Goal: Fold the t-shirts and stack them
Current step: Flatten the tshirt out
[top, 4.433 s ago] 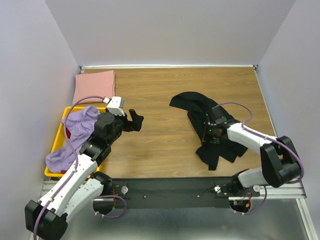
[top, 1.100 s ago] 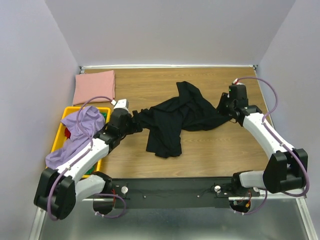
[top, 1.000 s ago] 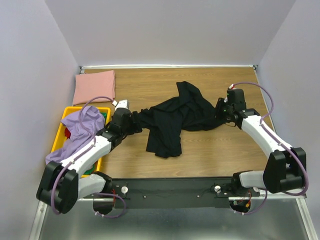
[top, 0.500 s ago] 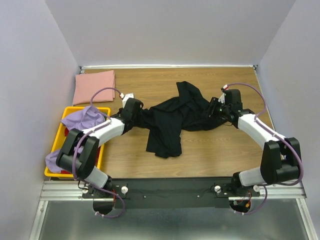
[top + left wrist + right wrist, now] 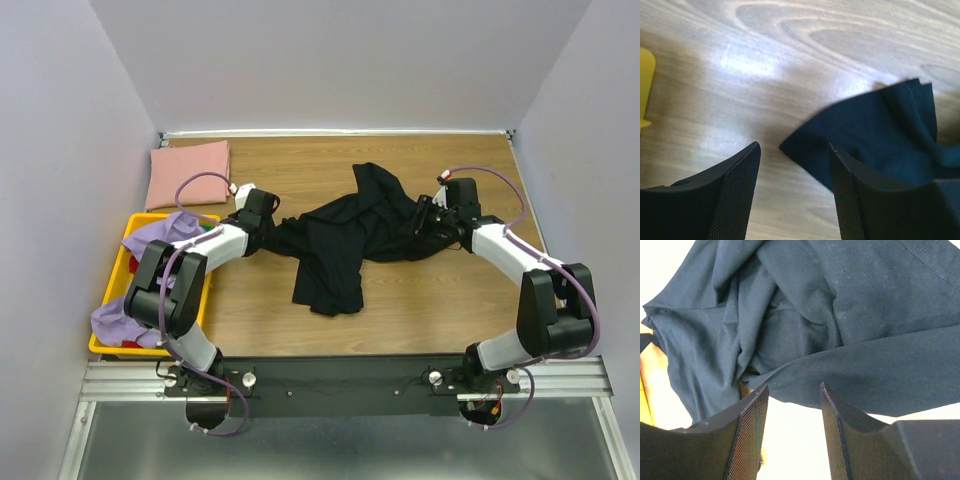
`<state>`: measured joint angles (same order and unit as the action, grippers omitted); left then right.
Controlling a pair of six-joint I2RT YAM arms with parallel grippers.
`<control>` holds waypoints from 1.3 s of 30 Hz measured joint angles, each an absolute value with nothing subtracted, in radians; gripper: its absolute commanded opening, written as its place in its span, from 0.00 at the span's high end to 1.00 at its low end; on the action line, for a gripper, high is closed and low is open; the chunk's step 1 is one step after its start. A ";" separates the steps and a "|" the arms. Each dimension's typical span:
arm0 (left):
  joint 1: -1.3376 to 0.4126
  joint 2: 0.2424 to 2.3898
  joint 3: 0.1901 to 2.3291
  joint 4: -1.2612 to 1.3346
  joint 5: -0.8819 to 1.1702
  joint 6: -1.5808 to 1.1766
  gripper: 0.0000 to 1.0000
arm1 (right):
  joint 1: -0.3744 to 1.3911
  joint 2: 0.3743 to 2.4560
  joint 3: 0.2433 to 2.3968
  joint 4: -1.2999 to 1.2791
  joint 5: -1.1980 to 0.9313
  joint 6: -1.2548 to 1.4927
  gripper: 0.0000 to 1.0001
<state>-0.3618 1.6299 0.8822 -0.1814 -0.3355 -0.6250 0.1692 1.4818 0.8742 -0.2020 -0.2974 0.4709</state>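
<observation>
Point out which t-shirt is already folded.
The dusty pink t-shirt, a flat rectangle in the far left corner. The black t-shirt lies crumpled mid-table; the lavender t-shirt hangs bunched over the yellow crate.

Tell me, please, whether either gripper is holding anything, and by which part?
Nothing is held. The left gripper is open around a corner of the black t-shirt; the right gripper is open over the shirt's other side.

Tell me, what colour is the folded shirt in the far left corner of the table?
The folded shirt is dusty pink, clearest in the top external view.
</observation>
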 measured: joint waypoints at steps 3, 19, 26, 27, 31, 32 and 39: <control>-0.357 1.661 0.900 -0.182 -0.334 -0.630 0.36 | 0.169 1.487 0.874 -0.201 -0.302 0.471 0.46; -0.355 1.685 0.912 -0.184 -0.275 -0.647 0.99 | 0.169 1.497 0.874 -0.199 -0.301 0.470 0.46; -0.355 1.668 0.928 -0.249 -0.276 -0.647 1.00 | 0.169 1.519 0.844 -0.180 -0.216 0.477 0.46; -0.354 1.658 0.933 -0.266 -0.285 -0.643 1.00 | 0.169 1.524 0.833 -0.175 -0.206 0.480 0.46; -0.337 1.545 0.983 -0.370 -0.359 -0.605 1.00 | 0.167 1.542 0.762 -0.173 -0.153 0.518 0.46; -0.329 1.507 0.998 -0.385 -0.376 -0.596 1.00 | 0.158 1.534 0.741 -0.155 -0.143 0.537 0.46; -0.273 1.270 1.108 -0.463 -0.492 -0.514 1.00 | 0.062 1.451 0.637 -0.098 -0.135 0.655 0.46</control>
